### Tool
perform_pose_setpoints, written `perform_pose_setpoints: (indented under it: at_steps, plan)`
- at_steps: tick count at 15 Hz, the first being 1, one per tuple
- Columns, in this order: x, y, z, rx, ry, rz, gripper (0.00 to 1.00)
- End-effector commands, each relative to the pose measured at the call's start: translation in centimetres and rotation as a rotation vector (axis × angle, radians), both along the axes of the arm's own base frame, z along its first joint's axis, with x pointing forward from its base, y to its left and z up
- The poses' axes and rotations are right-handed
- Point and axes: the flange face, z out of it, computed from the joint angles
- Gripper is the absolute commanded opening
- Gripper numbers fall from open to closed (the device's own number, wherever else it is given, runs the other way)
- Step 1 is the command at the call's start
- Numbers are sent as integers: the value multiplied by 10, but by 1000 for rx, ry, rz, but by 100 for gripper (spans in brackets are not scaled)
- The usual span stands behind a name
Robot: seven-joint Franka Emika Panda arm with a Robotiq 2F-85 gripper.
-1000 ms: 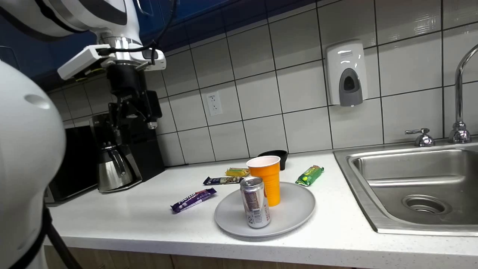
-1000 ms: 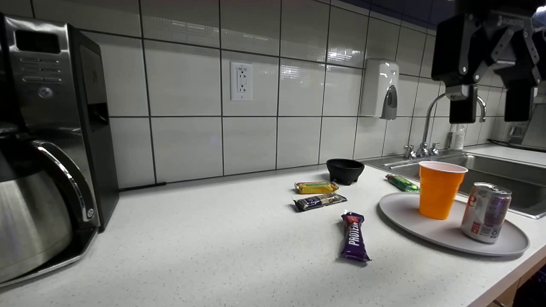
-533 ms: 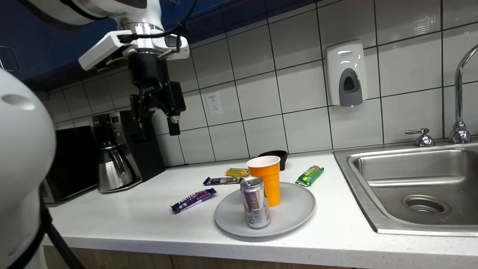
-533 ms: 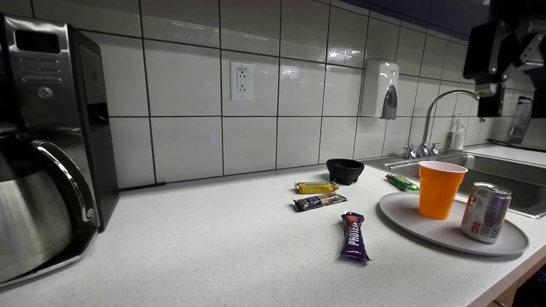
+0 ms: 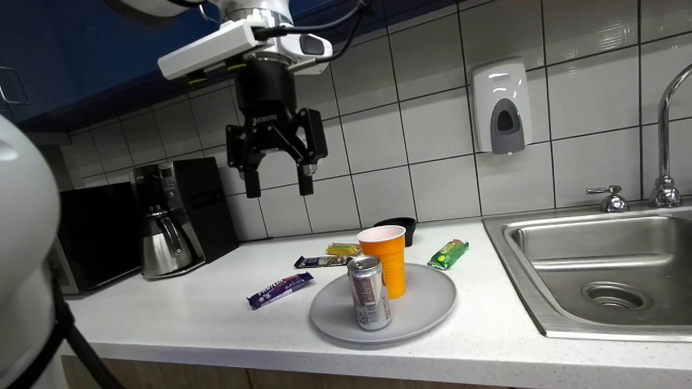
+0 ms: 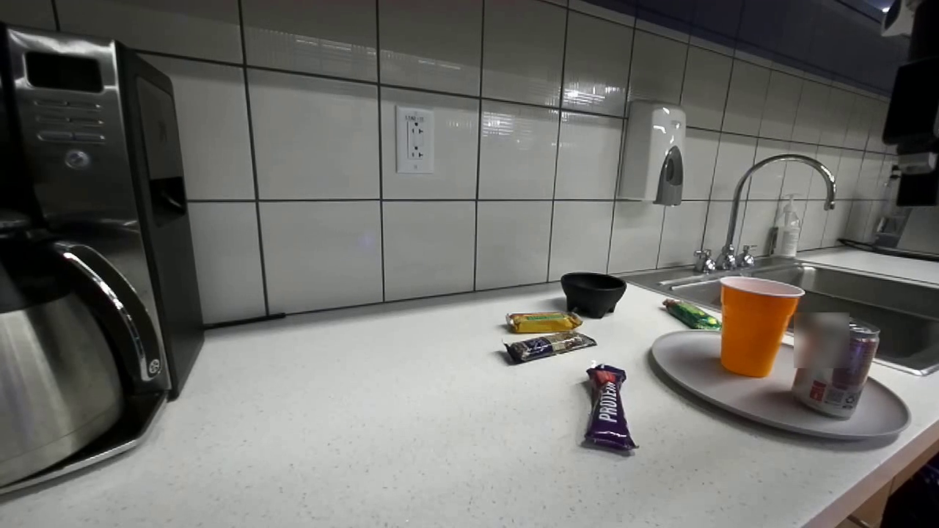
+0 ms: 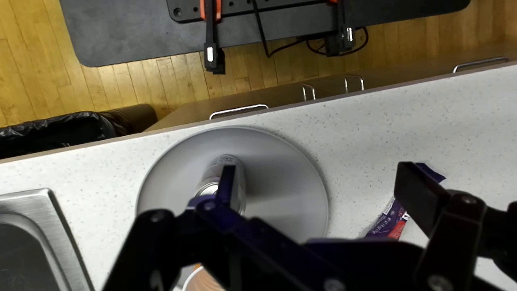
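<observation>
My gripper (image 5: 279,186) is open and empty, high above the white counter. In an exterior view only its edge (image 6: 913,147) shows. In the wrist view the jaws (image 7: 317,182) are wide apart. One finger overlaps a silver can (image 7: 216,173), the other a purple protein bar (image 7: 385,222); neither is held. The can (image 5: 369,294) stands upright on a grey plate (image 5: 427,308) beside an orange cup (image 5: 392,270). The purple bar (image 5: 280,290) lies left of the plate. Behind lie a dark bar (image 5: 321,261), a yellow packet (image 5: 344,249) and a green packet (image 5: 448,254).
A black bowl (image 6: 593,293) stands near the tiled wall. A coffee maker with a steel carafe (image 5: 167,243) is at the left. A steel sink (image 5: 519,286) is at the right, with a soap dispenser (image 5: 501,105) above. The wrist view shows the counter's edge and a bin (image 7: 76,129).
The arm and gripper have moved right in both exterior views, mostly leaving one picture. The gripper has turned and now shows both fingers spread. The things on the counter have not moved.
</observation>
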Motion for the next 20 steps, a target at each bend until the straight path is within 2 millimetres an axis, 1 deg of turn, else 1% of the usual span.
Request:
perform_pose_setpoints:
  at_steps: [1, 3, 11, 16, 20]
  plan:
    - [-1, -7, 0, 7, 0, 5, 100]
    - [-2, -12, -1, 13, -1, 9, 100]
    - [-2, -11, -1, 13, -1, 9, 100]
    - [3, -9, -18, -1, -16, 85, 100]
    - [12, -19, -33, -16, -39, 136, 100]
